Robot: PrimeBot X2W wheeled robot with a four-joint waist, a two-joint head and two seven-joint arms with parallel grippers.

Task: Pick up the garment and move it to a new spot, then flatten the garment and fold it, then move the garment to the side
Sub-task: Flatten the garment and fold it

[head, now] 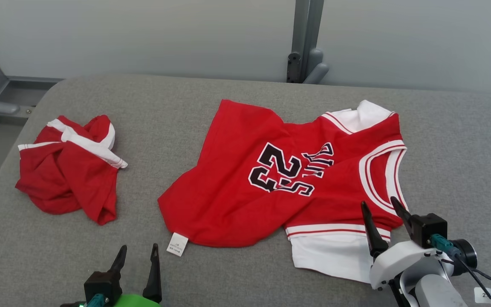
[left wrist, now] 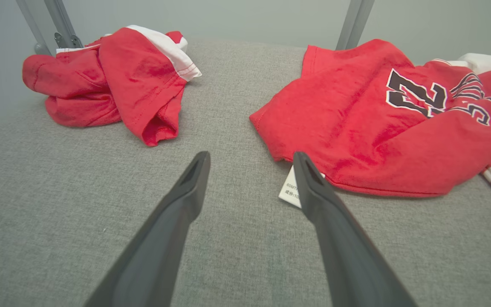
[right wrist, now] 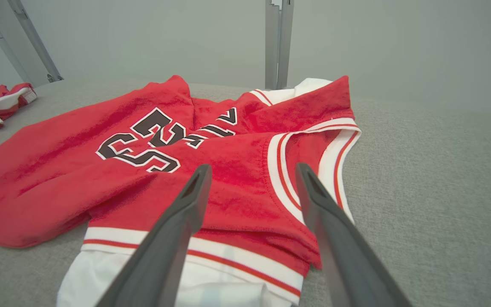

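Observation:
The garment (head: 271, 179) is a red sleeveless jersey with white trim and a black "23". It lies rumpled and partly folded over itself in the middle of the grey surface, a white layer showing at its near right end. Its white care tag (head: 177, 244) sticks out at the near left corner. My left gripper (head: 139, 247) is open just short of that corner, and in the left wrist view the tag (left wrist: 288, 189) lies by the left gripper's (left wrist: 250, 155) right finger. My right gripper (head: 378, 201) is open over the striped armhole, and the right wrist view has this gripper (right wrist: 252, 167) above the jersey (right wrist: 143, 170).
A second red garment with white trim (head: 68, 168) lies crumpled at the left of the grey padded surface (head: 454, 162); it is also in the left wrist view (left wrist: 113, 81). A grey metal post (head: 305, 42) stands behind the far edge. The surface's left edge drops to the floor.

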